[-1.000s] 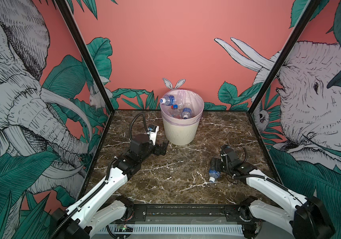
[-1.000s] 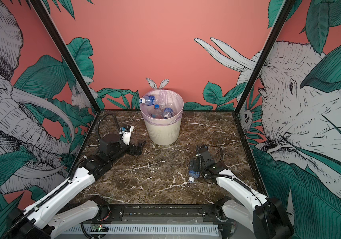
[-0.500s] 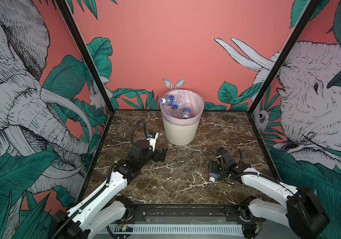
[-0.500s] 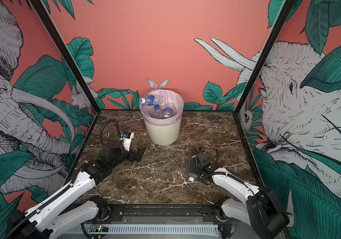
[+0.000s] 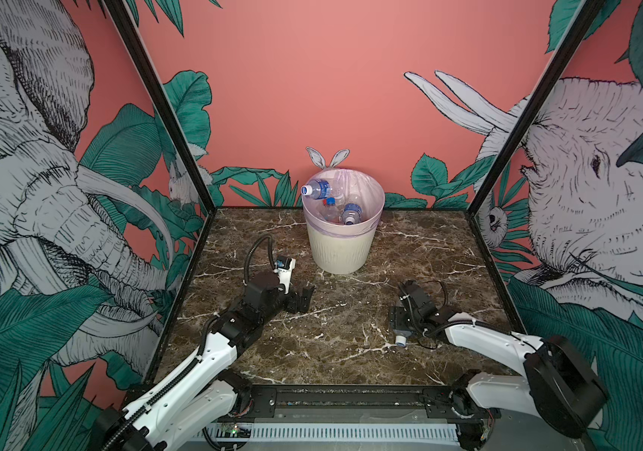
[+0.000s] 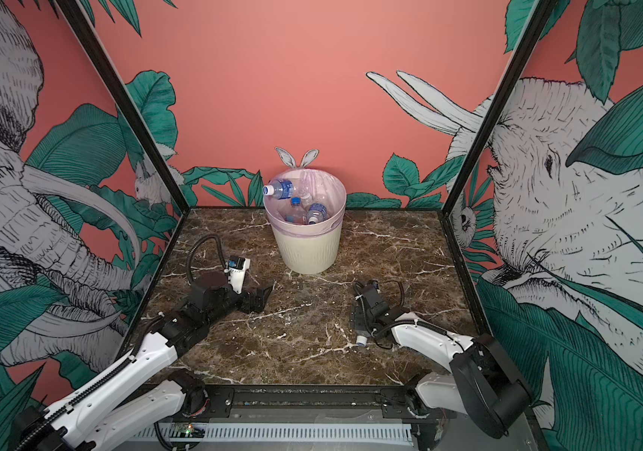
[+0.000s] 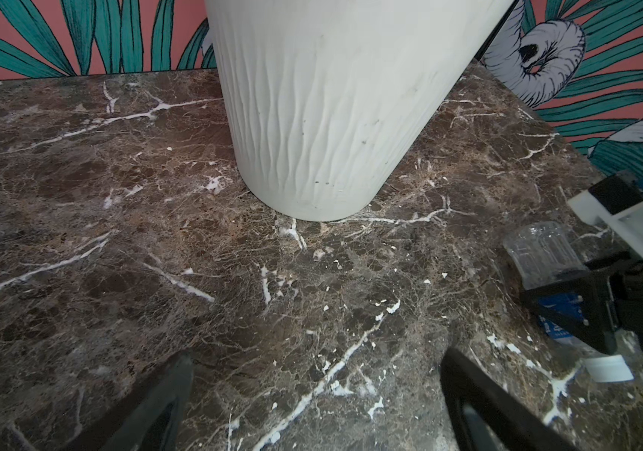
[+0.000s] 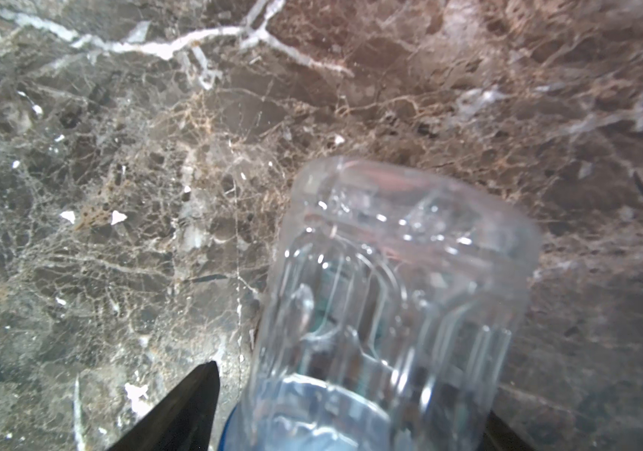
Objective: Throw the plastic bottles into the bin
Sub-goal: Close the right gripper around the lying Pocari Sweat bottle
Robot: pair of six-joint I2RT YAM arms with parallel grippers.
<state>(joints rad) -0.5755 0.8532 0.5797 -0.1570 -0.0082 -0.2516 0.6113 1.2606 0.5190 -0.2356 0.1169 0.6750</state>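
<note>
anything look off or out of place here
The blue-labelled bottle lies across the left of the bin rim, its capped end poking out past the edge instead of down inside. It could tip out. A lone bottle lies on its side on the table between the right gripper fingers.

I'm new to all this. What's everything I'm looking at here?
Bin: one, cream with lilac liner, back of table.
Binned bottles: several, clear, blue labels, inside bin.
Loose bottle: one, clear, blue label, lying on table.
Table: one, brown marble.
Walls: three, pink with elephants and leaves.
Arms: two, white and black.
Left tool: black, open, empty, near bin.
Right tool: black, jaws either side of loose bottle.
</note>
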